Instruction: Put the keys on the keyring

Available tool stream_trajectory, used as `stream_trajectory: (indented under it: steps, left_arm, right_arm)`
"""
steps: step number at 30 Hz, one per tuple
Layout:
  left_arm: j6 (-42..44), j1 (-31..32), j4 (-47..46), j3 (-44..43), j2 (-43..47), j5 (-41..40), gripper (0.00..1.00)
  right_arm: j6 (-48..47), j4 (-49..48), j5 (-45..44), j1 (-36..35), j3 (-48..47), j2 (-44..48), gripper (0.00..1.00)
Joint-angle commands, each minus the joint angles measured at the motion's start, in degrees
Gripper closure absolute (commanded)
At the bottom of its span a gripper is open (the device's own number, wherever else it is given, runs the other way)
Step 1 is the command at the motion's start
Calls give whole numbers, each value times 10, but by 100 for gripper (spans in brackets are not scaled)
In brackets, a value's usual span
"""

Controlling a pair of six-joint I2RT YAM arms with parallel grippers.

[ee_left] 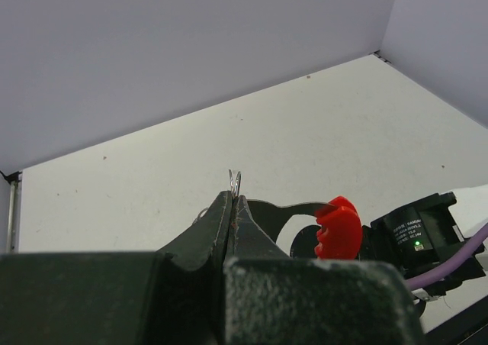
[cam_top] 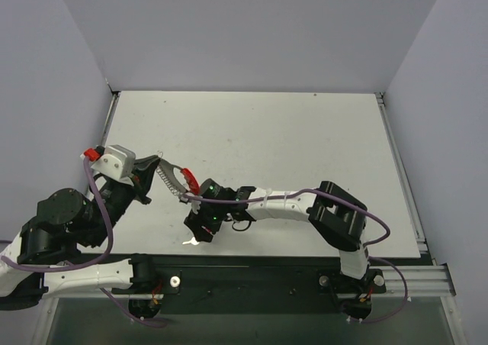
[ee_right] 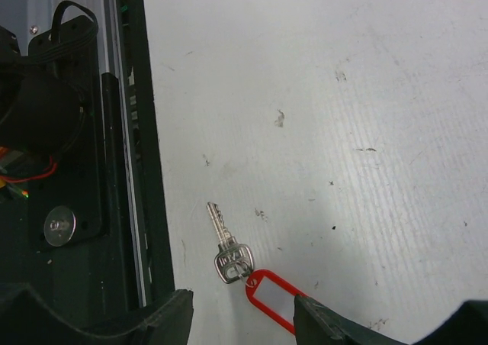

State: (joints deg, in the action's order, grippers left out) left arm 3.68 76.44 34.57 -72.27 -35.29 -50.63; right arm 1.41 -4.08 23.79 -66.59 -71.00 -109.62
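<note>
With the left pincer clamped on the keyring, our half-open right pincer hovers over the key at the desk's 6 o'clock edge, which we must grasp next.

A small silver key lies flat on the scuffed white table, just beside the dark rail along the near edge, with its blade pointing left and a red tag hooked to its head. The tag runs into the gap between the parted fingers of the right gripper, its end hidden behind one finger. Nearer than the rail sit a black arm base and a silver screw
</note>
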Motion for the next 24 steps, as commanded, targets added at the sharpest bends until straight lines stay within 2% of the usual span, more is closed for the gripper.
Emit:
stream_trajectory:
  steps: [1,21,24]
  left_arm:
    - [4,1,-25,-21,-7,8,100]
    - [3,1,-30,-23,-13,19,100]
    - [2,1,-28,-24,-14,18,100]
  right_arm:
    - [-9,-11,20,4,-17,-23,47]
    - [2,-42,12,-22,-25,-58,57]
    - [7,-42,-9,-30,-32,-74,64]
